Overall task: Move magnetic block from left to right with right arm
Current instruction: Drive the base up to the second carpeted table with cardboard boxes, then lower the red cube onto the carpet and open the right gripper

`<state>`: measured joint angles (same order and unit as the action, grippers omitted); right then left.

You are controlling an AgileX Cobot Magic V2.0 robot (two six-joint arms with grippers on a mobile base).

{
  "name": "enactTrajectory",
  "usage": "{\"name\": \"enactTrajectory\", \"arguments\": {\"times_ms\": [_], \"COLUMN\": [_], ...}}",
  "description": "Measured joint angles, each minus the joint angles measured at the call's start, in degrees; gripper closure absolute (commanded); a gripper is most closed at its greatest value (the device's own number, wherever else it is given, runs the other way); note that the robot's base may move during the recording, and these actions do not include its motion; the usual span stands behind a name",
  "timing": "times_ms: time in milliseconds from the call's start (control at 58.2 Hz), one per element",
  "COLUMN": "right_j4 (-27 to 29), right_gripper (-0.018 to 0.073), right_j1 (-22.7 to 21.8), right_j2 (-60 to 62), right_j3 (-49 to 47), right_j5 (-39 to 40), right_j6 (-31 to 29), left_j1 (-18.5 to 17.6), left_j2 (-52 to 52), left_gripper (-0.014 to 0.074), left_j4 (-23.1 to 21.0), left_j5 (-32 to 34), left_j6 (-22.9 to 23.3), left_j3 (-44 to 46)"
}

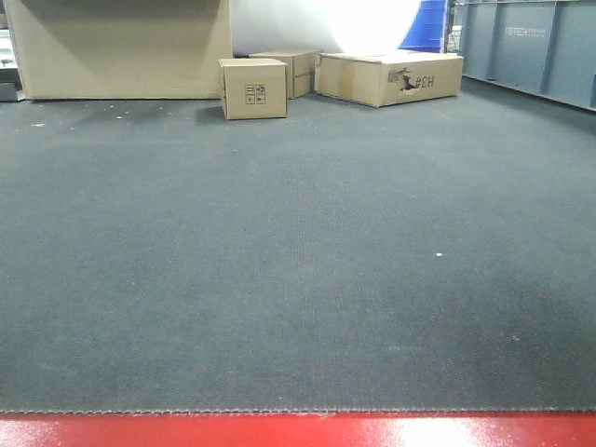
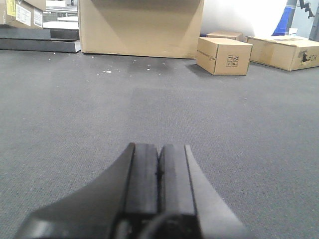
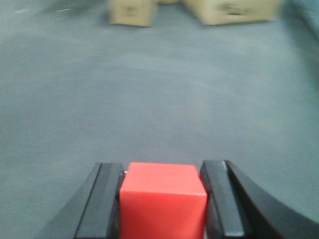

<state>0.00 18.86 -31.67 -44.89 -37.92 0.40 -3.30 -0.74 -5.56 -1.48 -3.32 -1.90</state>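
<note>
Magnetic block (image 3: 163,199): I see the red cube wedged between the two fingers of the right gripper (image 3: 162,172), its top face and front face showing. The small cardboard box (image 3: 130,12) lies far ahead of it and a little to the left.
Block and floor: the cube is well off the carpet (image 3: 159,89).
Right gripper: clamped on the cube, with a black finger (image 3: 99,204) pressed against each side face.
Right wrist view: blurred, so I read no fine detail here.
Left gripper (image 2: 159,147): pads pressed flat together with nothing between them, well above the carpet, well short of the small cardboard box and to its left.
Large cardboard box (image 1: 121,47): behind and left of the small one.
Long flat box (image 1: 391,76): behind and right of it.
Grey-blue crates (image 1: 531,47): far right of it.
Red strip (image 1: 298,430): along the near carpet edge, well in front of it.
</note>
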Motion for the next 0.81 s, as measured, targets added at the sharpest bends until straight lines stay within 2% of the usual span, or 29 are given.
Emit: {"name": "enactTrajectory", "arguments": {"times_ms": [155, 326, 601, 807], "right_j4": [0.5, 0.9, 3.0, 3.2], "right_gripper": [0.033, 0.033, 0.033, 0.033], "right_j1": [8.6, 13.7, 15.5, 15.6], "right_j2": [-13.7, -29.8, -52.1, -65.3], "right_j3": [-9.8, -18.4, -29.2, -32.4], "right_j5": [-2.6, -5.8, -9.3, -8.7], "right_j6": [-1.4, -1.7, -1.9, -1.5], "left_j1": [0.0, 0.0, 0.0, 0.0], "left_j2": [0.0, 0.0, 0.0, 0.0], "left_gripper": [0.0722, 0.0722, 0.0722, 0.0722], "left_j4": [0.0, 0.0, 0.0, 0.0], "left_j5": [0.0, 0.0, 0.0, 0.0], "left_j6": [0.0, 0.0, 0.0, 0.0], "left_j3": [0.0, 0.0, 0.0, 0.0]}}
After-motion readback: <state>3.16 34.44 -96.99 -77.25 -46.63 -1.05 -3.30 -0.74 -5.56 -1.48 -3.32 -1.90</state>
